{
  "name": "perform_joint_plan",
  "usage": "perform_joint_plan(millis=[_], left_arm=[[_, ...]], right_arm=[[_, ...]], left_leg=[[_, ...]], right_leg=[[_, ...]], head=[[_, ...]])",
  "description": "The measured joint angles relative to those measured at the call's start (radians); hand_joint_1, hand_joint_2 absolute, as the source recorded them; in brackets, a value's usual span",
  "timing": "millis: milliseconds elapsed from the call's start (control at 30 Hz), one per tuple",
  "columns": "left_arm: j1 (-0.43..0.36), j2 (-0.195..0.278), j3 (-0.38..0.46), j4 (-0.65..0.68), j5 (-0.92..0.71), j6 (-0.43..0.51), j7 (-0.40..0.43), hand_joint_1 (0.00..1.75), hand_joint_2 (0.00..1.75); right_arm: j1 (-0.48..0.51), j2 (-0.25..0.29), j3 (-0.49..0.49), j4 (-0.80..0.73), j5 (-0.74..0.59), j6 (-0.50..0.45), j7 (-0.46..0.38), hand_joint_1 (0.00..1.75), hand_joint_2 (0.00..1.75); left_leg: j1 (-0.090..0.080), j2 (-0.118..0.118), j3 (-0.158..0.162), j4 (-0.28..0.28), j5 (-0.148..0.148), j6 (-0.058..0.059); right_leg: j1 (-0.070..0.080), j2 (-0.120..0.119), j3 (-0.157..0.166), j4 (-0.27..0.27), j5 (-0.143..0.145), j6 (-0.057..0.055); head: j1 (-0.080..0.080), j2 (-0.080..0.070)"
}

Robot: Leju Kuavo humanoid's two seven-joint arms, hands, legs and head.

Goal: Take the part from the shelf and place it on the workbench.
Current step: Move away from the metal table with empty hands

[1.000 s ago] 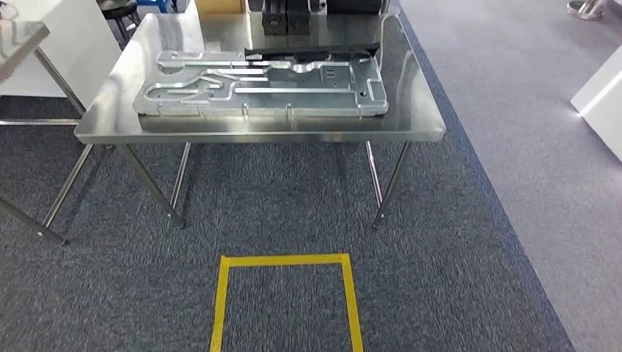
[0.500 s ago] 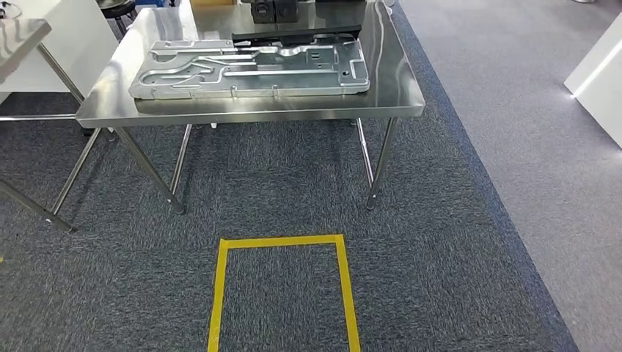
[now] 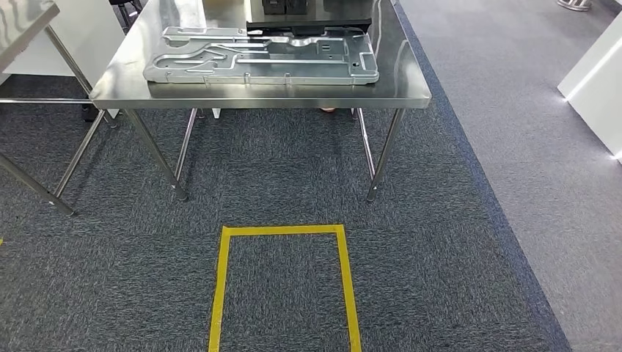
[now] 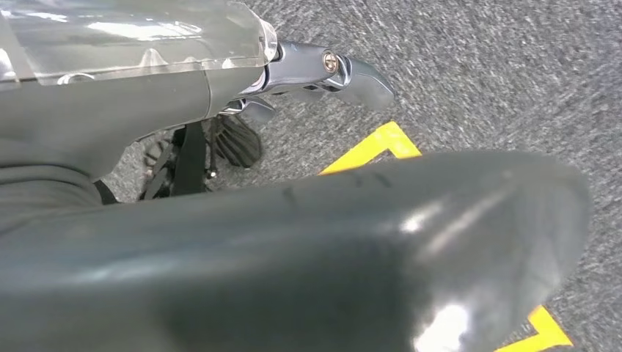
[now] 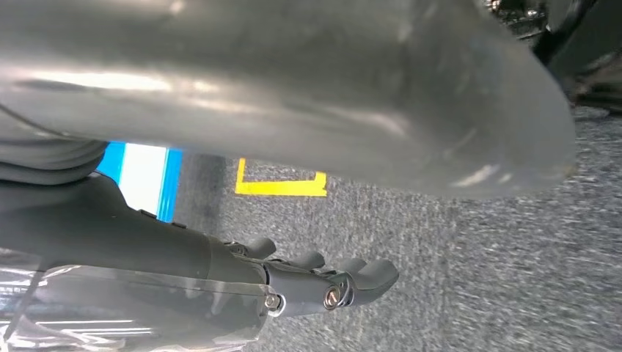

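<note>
no readable text, labels, brands, numbers or signs anywhere

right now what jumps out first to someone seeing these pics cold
A large grey metal plate with raised channels lies flat on the steel workbench, taking up most of its top. A narrow black part lies along the plate's far edge. Nearer the robot, a yellow tape outline stands out on the dark carpet, in front of the workbench.

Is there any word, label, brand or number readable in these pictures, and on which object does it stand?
None can be read.
The metal part, the steel workbench and the yellow floor tape carry no visible writing.
</note>
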Motion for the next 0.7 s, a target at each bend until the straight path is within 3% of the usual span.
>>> perform_joint_plan(millis=[33, 67, 133, 200, 233, 333, 400, 467, 533, 567, 633, 700], left_arm=[[0.001, 0.0, 0.001, 0.0, 0.0, -0.001, 0.002, 0.0, 0.0], [0.002, 0.0, 0.002, 0.0, 0.0, -0.001, 0.004, 0.0, 0.0], [0.002, 0.0, 0.005, 0.0, 0.0, -0.002, 0.009, 0.0, 0.0], [0.001, -0.001, 0.008, 0.0, 0.0, -0.004, 0.013, 0.0, 0.0], [0.0, -0.002, 0.01, 0.0, 0.0, -0.006, 0.013, 0.0, 0.0], [-0.003, -0.002, 0.013, 0.0, 0.0, -0.009, 0.014, 0.0, 0.0], [-0.003, -0.001, 0.013, 0.0, 0.0, -0.012, 0.013, 0.0, 0.0], [-0.002, -0.001, 0.013, 0.0, 0.0, -0.015, 0.012, 0.0, 0.0], [0.0, 0.0, 0.013, 0.0, 0.0, -0.018, 0.011, 0.0, 0.0], [0.001, 0.0, 0.013, 0.0, 0.0, -0.019, 0.011, 0.0, 0.0], [0.002, 0.001, 0.013, 0.0, 0.001, -0.019, 0.011, 0.0, 0.0], [0.001, 0.002, 0.013, 0.0, 0.002, -0.02, 0.011, 0.0, 0.0]], right_arm=[[0.001, 0.0, 0.0, 0.0, 0.0, 0.0, -0.003, 0.0, 0.0], [0.001, 0.0, 0.0, 0.0, 0.0, -0.001, -0.006, 0.0, 0.0], [0.002, 0.0, 0.0, 0.001, 0.0, -0.001, -0.018, 0.0, 0.0], [0.001, 0.0, 0.0, 0.001, 0.0, -0.001, -0.03, 0.0, 0.0], [0.001, 0.0, 0.0, 0.001, 0.0, -0.001, -0.035, 0.0, 0.0], [0.001, 0.001, 0.0, 0.002, 0.0, 0.0, -0.031, 0.0, 0.0], [0.001, 0.003, 0.0, 0.003, 0.0, 0.001, -0.026, 0.0, 0.87], [0.001, 0.004, -0.001, 0.004, 0.0, 0.002, -0.026, 0.0, 1.75], [0.001, 0.005, -0.002, 0.006, -0.001, 0.0, -0.026, 0.0, 1.75], [0.001, 0.005, -0.004, 0.006, -0.001, -0.003, -0.025, 0.0, 1.75], [0.001, 0.007, -0.005, 0.007, -0.001, -0.01, -0.02, 0.0, 1.75], [0.001, 0.008, -0.006, 0.007, -0.001, -0.014, -0.017, 0.0, 1.75]], left_leg=[[-0.001, 0.0, -0.004, 0.001, 0.002, 0.0], [-0.003, 0.0, -0.006, 0.003, 0.003, 0.0], [-0.004, -0.001, -0.005, 0.006, 0.003, -0.002], [-0.008, -0.001, -0.007, 0.011, 0.001, -0.008], [-0.01, -0.001, -0.01, 0.013, 0.001, -0.012], [-0.01, 0.0, -0.017, 0.021, -0.003, -0.027], [-0.01, -0.004, -0.04, 0.079, -0.039, -0.038], [-0.005, -0.008, -0.098, 0.206, -0.106, -0.046], [0.002, -0.008, -0.149, 0.309, -0.14, -0.052], [0.005, -0.008, -0.152, 0.311, -0.128, -0.055], [0.013, -0.008, -0.105, 0.206, -0.058, -0.06], [0.015, -0.009, -0.052, 0.086, -0.012, -0.057]], right_leg=[[0.0, 0.0, -0.011, 0.033, -0.008, 0.001], [0.0, 0.0, -0.002, 0.027, 0.004, 0.0], [0.002, 0.0, 0.069, -0.095, 0.07, -0.009], [0.007, -0.001, 0.136, -0.224, 0.111, -0.024], [0.01, -0.001, 0.15, -0.255, 0.115, -0.03], [0.009, -0.001, 0.151, -0.272, 0.113, -0.044], [0.003, -0.003, 0.155, -0.281, 0.116, -0.054], [0.002, -0.004, 0.155, -0.283, 0.117, -0.059], [0.002, -0.003, 0.154, -0.28, 0.117, -0.059], [0.001, -0.002, 0.153, -0.278, 0.116, -0.058], [-0.002, 0.001, 0.153, -0.269, 0.112, -0.052], [-0.001, 0.004, 0.149, -0.256, 0.106, -0.041]], head=[[0.0, 0.0], [0.0, 0.0], [0.0, 0.0], [0.0, 0.0], [0.0, 0.0], [0.0, 0.0], [0.0, 0.0], [0.0, 0.0], [0.0, 0.0], [0.0, 0.0], [0.0, 0.0], [0.0, 0.0]])
